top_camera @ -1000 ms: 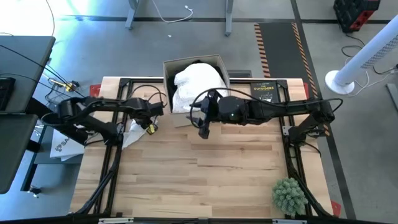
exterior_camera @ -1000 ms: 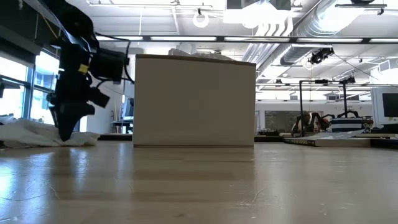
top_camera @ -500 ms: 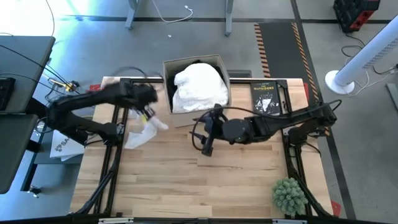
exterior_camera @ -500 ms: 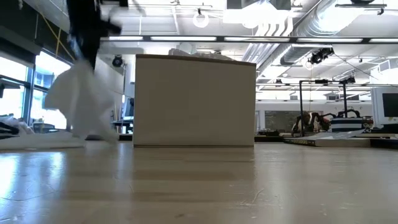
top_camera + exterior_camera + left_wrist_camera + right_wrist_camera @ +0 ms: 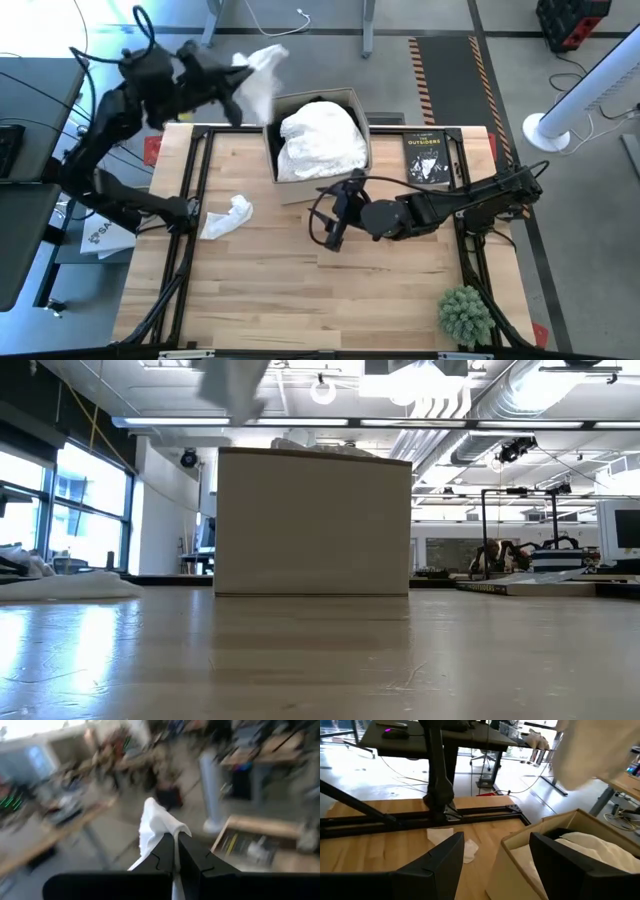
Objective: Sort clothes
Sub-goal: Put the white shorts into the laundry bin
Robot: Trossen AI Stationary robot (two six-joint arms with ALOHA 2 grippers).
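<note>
Right claw (image 5: 333, 222): high over the bench (image 5: 300, 290) just in front of the cardboard box (image 5: 352, 100), fingers spread apart, holding nothing.
Small white cloth (image 5: 227, 215): crumpled on the bench near its left edge.
Box contents: white garment (image 5: 320, 140) heaped over a black one (image 5: 318, 102).
Left claw (image 5: 240, 92): arm raised high beyond the box's left corner, fingers pressed together on a thin white garment (image 5: 152, 827).

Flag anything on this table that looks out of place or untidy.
One white garment lies crumpled on the table near its left edge, outside the cardboard box, which is heaped above its rim with white clothes. The left claw holds another white cloth in the air just off the box's left corner. The right claw is open and empty.
</note>
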